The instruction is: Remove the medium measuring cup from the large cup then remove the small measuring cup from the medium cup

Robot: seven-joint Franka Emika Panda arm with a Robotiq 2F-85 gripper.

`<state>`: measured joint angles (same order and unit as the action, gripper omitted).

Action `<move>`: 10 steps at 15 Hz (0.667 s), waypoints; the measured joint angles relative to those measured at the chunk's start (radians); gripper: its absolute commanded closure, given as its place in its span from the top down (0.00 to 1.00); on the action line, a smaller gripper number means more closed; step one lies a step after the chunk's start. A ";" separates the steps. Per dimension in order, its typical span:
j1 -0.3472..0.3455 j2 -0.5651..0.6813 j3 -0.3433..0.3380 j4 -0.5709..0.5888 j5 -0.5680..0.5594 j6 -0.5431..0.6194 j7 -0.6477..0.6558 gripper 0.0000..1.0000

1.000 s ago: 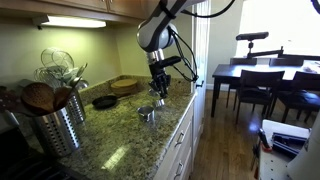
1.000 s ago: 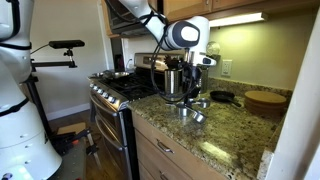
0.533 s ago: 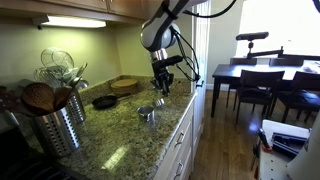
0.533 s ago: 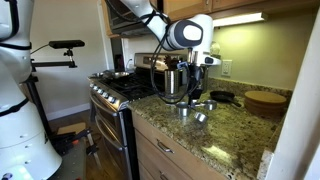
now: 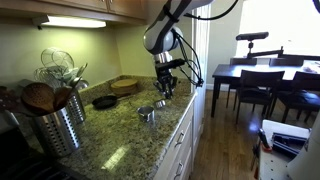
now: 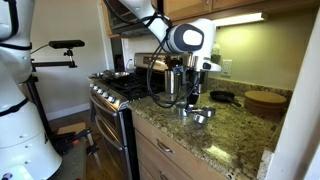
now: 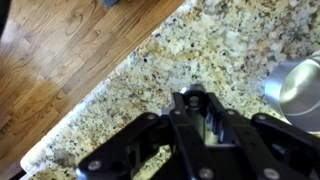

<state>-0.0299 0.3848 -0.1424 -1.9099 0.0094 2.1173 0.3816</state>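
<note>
The medium measuring cup is held by its handle between the gripper's nearly closed fingers, just beside the large cup, over the granite counter near its front edge; bare stone is seen around.

1. My black end effector hangs just above the speckled granite surface; its jaws are nearly closed.
2. Beneath it sit shiny steel measuring cups.
3. A tall ribbed steel utensil holder stands behind, and a black skillet lies beyond.
</note>
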 measured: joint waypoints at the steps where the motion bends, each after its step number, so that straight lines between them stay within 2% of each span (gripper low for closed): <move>1: -0.002 0.004 0.000 -0.004 0.019 -0.002 0.000 0.12; 10: -0.035 0.041 -0.001 -0.010 0.111 -0.009 0.023 0.12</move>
<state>-0.0653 0.4254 -0.1438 -1.9196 0.1199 2.1087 0.4045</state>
